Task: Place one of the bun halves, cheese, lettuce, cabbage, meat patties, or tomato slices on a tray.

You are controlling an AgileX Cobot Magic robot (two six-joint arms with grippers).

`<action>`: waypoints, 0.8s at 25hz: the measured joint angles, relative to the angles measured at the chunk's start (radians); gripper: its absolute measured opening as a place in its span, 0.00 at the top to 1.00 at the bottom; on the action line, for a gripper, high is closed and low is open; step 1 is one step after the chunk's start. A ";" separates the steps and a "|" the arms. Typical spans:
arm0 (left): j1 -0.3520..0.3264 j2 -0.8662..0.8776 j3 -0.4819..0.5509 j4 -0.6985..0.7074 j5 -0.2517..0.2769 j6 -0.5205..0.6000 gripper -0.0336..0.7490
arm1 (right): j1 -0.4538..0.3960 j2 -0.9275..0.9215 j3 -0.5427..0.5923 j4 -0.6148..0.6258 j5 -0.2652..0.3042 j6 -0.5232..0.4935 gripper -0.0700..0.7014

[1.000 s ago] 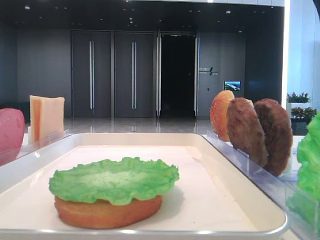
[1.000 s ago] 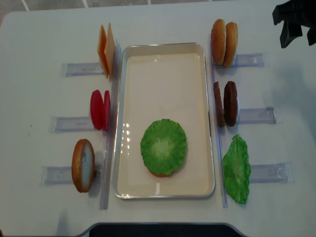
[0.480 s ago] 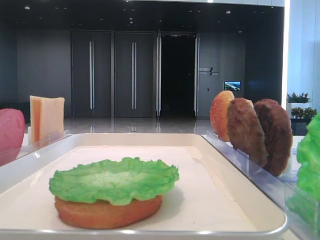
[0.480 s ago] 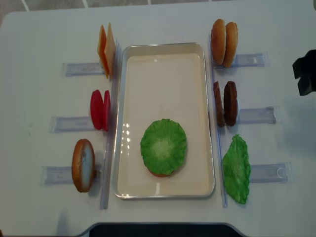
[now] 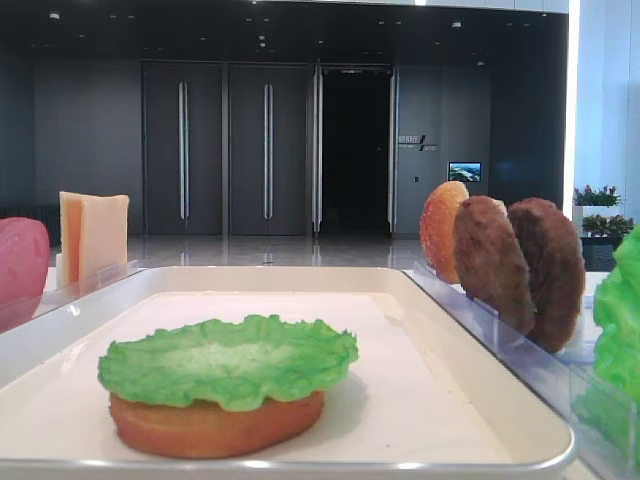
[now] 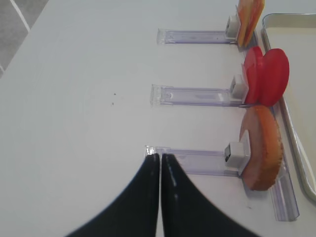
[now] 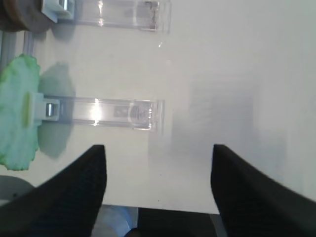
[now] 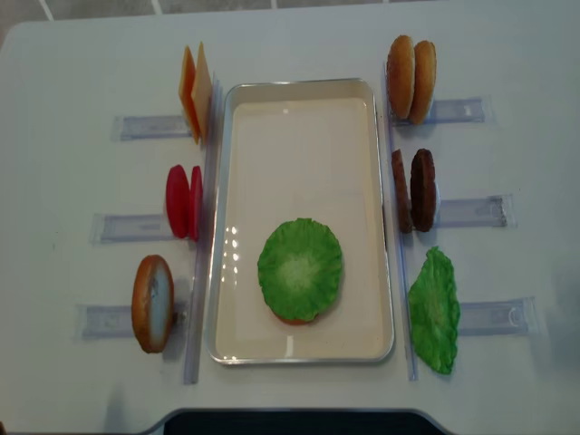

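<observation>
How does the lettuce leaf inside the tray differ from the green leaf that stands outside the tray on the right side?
The lettuce leaf in the tray lies flat on a bun half; the green leaf outside stands on edge in a clear holder on the table. From above, the first looks round, the second narrow and elongated. Both are bright green with ruffled edges, and neither is held.

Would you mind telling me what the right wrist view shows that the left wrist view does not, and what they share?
Only the right wrist view shows the open right end effector, a green leaf standing in a clear holder, and the edge of a dark disc at the top left. Only the left wrist view shows the shut left end effector, the cheese, the tomato slices, a bun half and a corner of the tray. Both show the white table and clear holder strips.
</observation>
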 joint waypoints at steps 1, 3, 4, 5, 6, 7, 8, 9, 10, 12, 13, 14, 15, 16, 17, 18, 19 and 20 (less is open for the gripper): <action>0.000 0.000 0.000 0.000 0.000 0.000 0.96 | 0.000 -0.040 0.025 0.000 0.000 0.000 0.31; 0.000 0.000 0.000 0.000 0.000 0.000 0.96 | 0.000 -0.113 0.068 0.000 -0.008 0.000 0.31; 0.000 0.000 0.000 0.000 0.000 0.000 0.96 | 0.000 -0.150 0.090 0.000 -0.016 0.000 0.31; 0.000 0.000 0.000 0.000 0.000 0.000 0.96 | 0.000 -0.190 0.110 0.000 -0.030 0.000 0.31; 0.000 0.000 0.000 0.000 0.000 0.000 0.96 | 0.000 -0.226 0.124 0.000 -0.041 0.000 0.31; 0.000 0.000 0.000 0.000 0.000 0.000 0.96 | 0.000 -0.266 0.141 0.000 -0.053 0.000 0.31; 0.000 0.000 0.000 0.000 0.000 0.000 0.96 | 0.000 -0.305 0.155 0.000 -0.063 0.000 0.31; 0.000 0.000 0.000 0.000 0.000 0.000 0.96 | 0.000 -0.337 0.168 0.000 -0.073 0.000 0.31; 0.000 0.000 0.000 0.000 0.000 0.000 0.96 | 0.000 -0.373 0.178 0.000 -0.081 0.000 0.31; 0.000 0.000 0.000 0.000 0.000 0.000 0.96 | 0.000 -0.442 0.203 0.000 -0.100 0.000 0.31; 0.000 0.000 0.000 0.000 0.000 0.000 0.96 | 0.000 -0.469 0.213 0.000 -0.103 0.000 0.31; 0.000 0.000 0.000 0.000 0.000 0.000 0.96 | 0.000 -0.499 0.225 0.000 -0.107 0.000 0.31; 0.000 0.000 0.000 0.000 0.000 0.000 0.96 | 0.000 -0.527 0.236 0.000 -0.110 0.000 0.31; 0.000 0.000 0.000 0.000 0.000 0.000 0.96 | 0.000 -0.553 0.242 0.000 -0.111 0.000 0.31; 0.000 0.000 0.000 0.000 0.000 0.000 0.96 | 0.000 -0.573 0.244 0.000 -0.111 -0.001 0.31; 0.000 0.000 0.000 0.000 0.000 0.000 0.96 | 0.000 -0.598 0.245 0.000 -0.112 -0.001 0.31; 0.000 0.000 0.000 0.000 0.000 0.000 0.96 | 0.000 -0.622 0.245 0.000 -0.112 -0.003 0.31; 0.000 0.000 0.000 0.000 0.000 0.000 0.96 | 0.000 -0.641 0.246 0.000 -0.112 -0.007 0.31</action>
